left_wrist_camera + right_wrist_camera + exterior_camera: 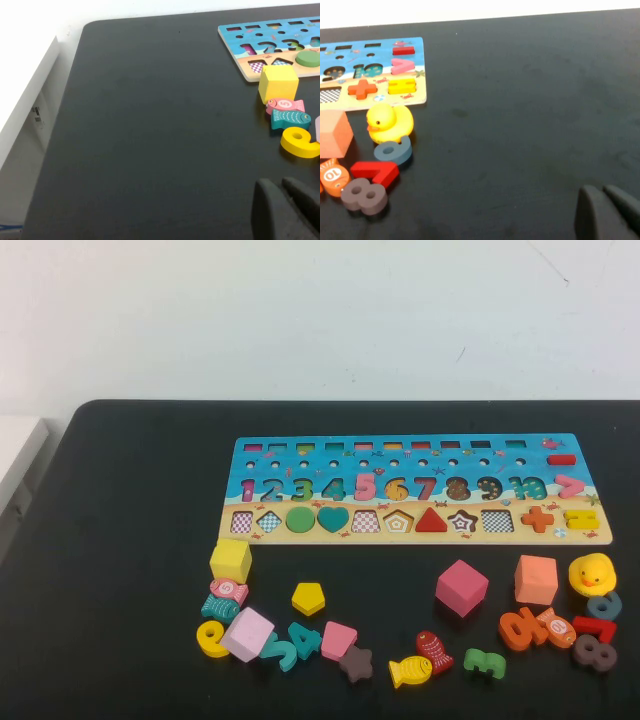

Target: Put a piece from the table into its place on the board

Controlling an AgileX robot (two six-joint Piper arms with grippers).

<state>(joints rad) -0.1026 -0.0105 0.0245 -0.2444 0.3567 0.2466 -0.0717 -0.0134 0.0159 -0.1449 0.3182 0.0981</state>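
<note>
With both grippers, left (280,187) and right (602,192), clenched and low, grasp pentagon (308,598) at lower centre by its edges for the board (300,448).

Left pincer (280,192) and right pincer (602,197) hover low, fingers together

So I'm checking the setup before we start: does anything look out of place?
Nothing stands out. The board lies flat, the yellow pentagon waits among loose pieces; left end effector and right end effector sit parked.

Yellow duck (592,573), pink cube (461,587), yellow cube (230,560), scattered numerals
</note>
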